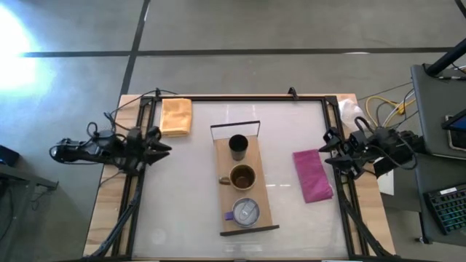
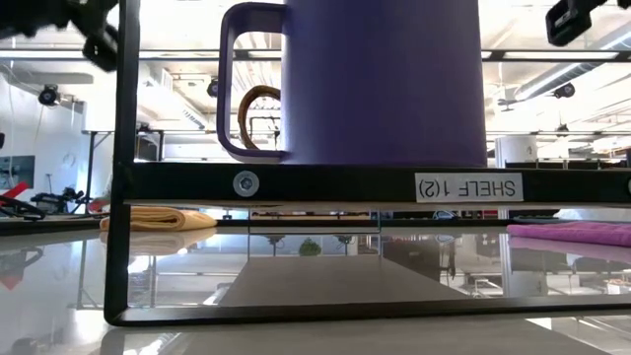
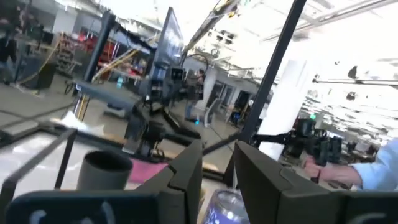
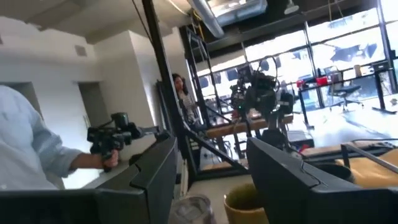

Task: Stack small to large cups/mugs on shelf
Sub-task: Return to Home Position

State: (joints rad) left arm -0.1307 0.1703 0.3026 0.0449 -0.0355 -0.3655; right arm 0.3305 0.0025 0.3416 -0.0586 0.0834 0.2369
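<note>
The shelf [image 1: 220,175] lies lengthwise in the middle of the table. Three vessels stand upright on its board in a row. The black cup [image 1: 238,145] is farthest, the brown mug [image 1: 242,177] is in the middle, and the silvery mug with the purple handle [image 1: 245,212] is nearest. In the low view the purple-walled mug [image 2: 385,79] fills the front, with the brown mug's handle [image 2: 258,113] behind it. My left gripper [image 1: 164,149] hovers open at the table's left edge. My right gripper [image 1: 326,154] hovers open at the right edge. Both point at the shelf and touch nothing.
A folded orange cloth [image 1: 176,116] lies at the far left of the table. A magenta cloth [image 1: 313,175] lies between the shelf and my right gripper. A person's sleeve and hand [image 4: 37,149] with a camera rig show beyond the table.
</note>
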